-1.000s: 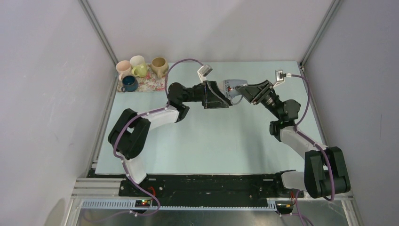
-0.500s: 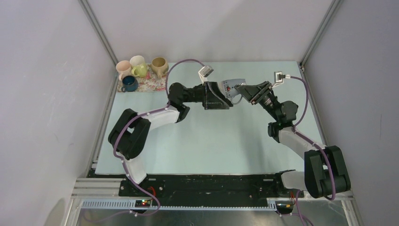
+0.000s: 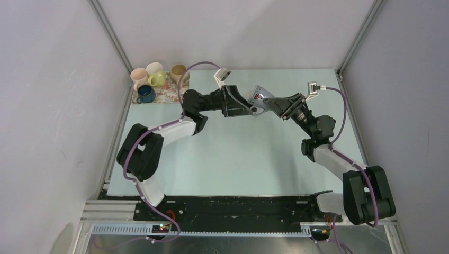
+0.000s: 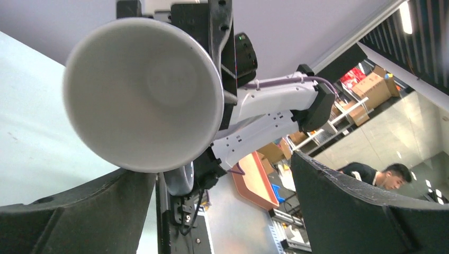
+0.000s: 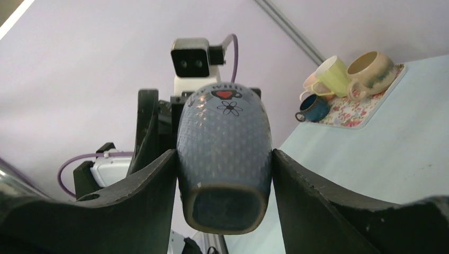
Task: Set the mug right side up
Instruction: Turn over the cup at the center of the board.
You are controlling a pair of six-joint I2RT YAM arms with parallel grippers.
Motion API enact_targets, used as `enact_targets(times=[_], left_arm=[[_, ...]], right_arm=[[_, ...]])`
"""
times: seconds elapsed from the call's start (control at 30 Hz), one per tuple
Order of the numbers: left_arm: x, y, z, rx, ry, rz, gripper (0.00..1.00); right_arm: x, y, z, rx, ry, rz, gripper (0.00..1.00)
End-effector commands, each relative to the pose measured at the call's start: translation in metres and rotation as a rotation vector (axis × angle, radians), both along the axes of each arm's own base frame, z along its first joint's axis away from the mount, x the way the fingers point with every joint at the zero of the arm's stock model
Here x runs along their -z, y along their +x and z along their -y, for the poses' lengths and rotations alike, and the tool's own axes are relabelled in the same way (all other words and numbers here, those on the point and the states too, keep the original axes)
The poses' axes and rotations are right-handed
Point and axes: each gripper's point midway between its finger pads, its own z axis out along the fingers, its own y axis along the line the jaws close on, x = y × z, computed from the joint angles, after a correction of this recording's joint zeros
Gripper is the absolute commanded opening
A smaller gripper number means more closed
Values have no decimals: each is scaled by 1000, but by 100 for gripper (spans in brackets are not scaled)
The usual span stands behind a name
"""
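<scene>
Black-and-white arms (image 3: 172,129) trail purple cables (image 3: 200,64), with black fingers (image 5: 143,196).

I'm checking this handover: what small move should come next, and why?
Probably ease the open left hand forward until its fingers flank the mug. The right hand holds the mug by its sides off the table, white mouth facing the left hand, which has no grip on it.
</scene>
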Motion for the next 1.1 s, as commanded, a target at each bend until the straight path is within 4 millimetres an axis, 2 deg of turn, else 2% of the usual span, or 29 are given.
enact_targets(times=[0.0, 0.13, 0.37, 0.57, 0.63, 0.67, 0.7, 0.73, 0.9, 0.93, 1.0, 1.07], left_arm=[[-46, 6, -20, -107, -110, 142, 100], [-41, 5, -21, -116, -101, 148, 100], [-18, -6, -5, -70, -51, 126, 100], [-10, -9, 1, -46, -37, 116, 91], [-11, -8, 2, -43, -36, 117, 81], [-11, -9, 2, -42, -35, 117, 71], [-12, -9, 2, -41, -35, 118, 66], [-12, -8, 2, -41, -34, 117, 54], [-14, -7, 2, -38, -28, 115, 21], [-13, -5, 2, -40, -23, 110, 9], [-13, -1, 1, -53, -16, 110, 1], [-14, 6, -5, -78, -8, 119, 0]], right_arm=[[-4, -17, -14, -75, -46, 80, 0], [-4, -18, -18, -85, -46, 73, 0], [-8, -16, -13, -70, -34, 65, 0], [-8, -14, -9, -55, -34, 60, 0], [-9, -14, -8, -56, -34, 62, 0], [-9, -14, -8, -56, -34, 63, 0], [-10, -14, -8, -56, -34, 64, 0], [-10, -15, -9, -57, -34, 66, 0], [-10, -15, -8, -59, -37, 71, 0], [-10, -15, -8, -59, -40, 72, 0], [-10, -16, -9, -63, -43, 76, 0], [-12, -15, -8, -63, -47, 82, 1]])
